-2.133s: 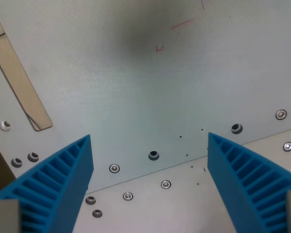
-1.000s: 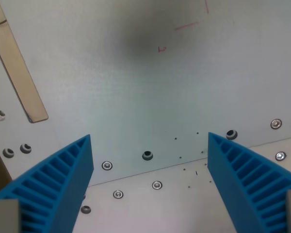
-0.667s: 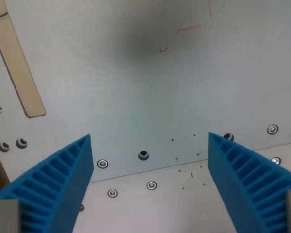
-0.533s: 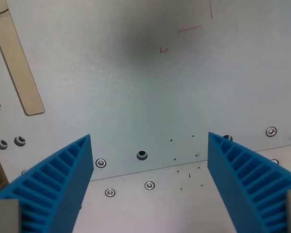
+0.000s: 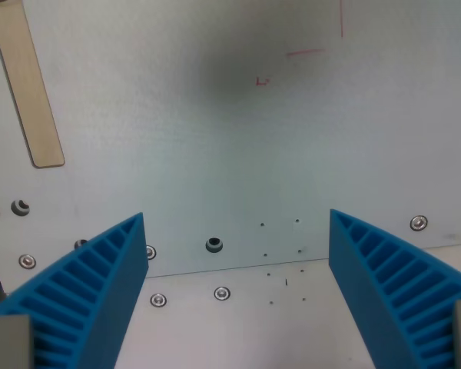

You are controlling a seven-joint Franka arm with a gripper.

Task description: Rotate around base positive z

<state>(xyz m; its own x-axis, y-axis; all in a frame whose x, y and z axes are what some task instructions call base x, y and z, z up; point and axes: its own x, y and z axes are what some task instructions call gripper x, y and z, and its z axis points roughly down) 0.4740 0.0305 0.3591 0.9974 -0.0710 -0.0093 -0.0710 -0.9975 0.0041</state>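
- Grey metal worktop is filling the wrist view, with a seam running across the lower part between two plates.
- We are seeing screws and holes scattered along that seam, among them a dark hole just above it and a screw just below it.
- We are also noting a tan strip lying flat at the wrist view's left, and faint red pen marks near the top.
- We are holding the hand wide open and empty; its two blue ribbed fingers are standing well apart at the bottom corners, with nothing between them.
- We are pointing the hand down at the worktop, hovering clear of it as far as we can judge.
- We are finding no separate object to grasp: the task's thing is the arm itself, turning about its base's vertical axis, and that base is out of view.
- We are judging that nothing needs taking hold of, so weight, stiffness and slip are not mattering here; the worktop below is rigid and bolted down.
- We are expecting the turn to call only for a steady height, so the fingertips are not scraping the plates.
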